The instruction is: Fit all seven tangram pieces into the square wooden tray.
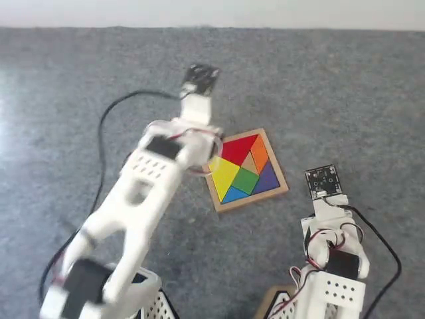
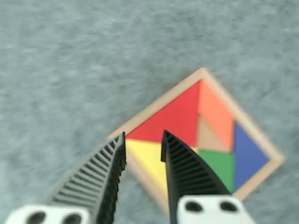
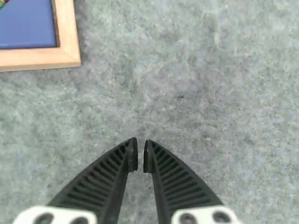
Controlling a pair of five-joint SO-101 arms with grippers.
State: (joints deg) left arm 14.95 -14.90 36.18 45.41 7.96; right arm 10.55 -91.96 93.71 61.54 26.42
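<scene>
Tray: the tray [image 1: 253, 200] lies on the grey carpet [image 1: 345, 86], directly below and ahead of the left gripper [image 2: 143, 135]. It is ahead of the right gripper [image 3: 140, 142] and off to its left, well apart from it.
Pieces counted: we find seven colours inside the rim: red [image 1: 240, 150], orange [image 1: 259, 154], tan [image 1: 249, 163], yellow [image 1: 224, 174], green [image 1: 246, 180], light blue [image 1: 236, 195] and dark blue [image 1: 267, 178].
Fit: the pieces meet edge to edge and fill the square. We see no gap between them in the high view.
Left gripper: the jaws stand a narrow way apart with nothing between them. The tips hang above the tray's near edge, where red meets yellow.
Right gripper: the jaws are all but closed and hold nothing. They sit low over bare carpet, and one tray corner with the dark blue piece shows beyond the tips.
Done: in our judgement the placing is complete, since all seven pieces are in the tray.
Left to do: we judge that no piece is outstanding. At most, the left arm [image 1: 146, 179] needs to lift off the tray.
Reservation: we cannot confirm from these views that every piece sits fully flush. The left gripper's fingers [image 2: 187, 172] cover part of the yellow and green pieces.
</scene>
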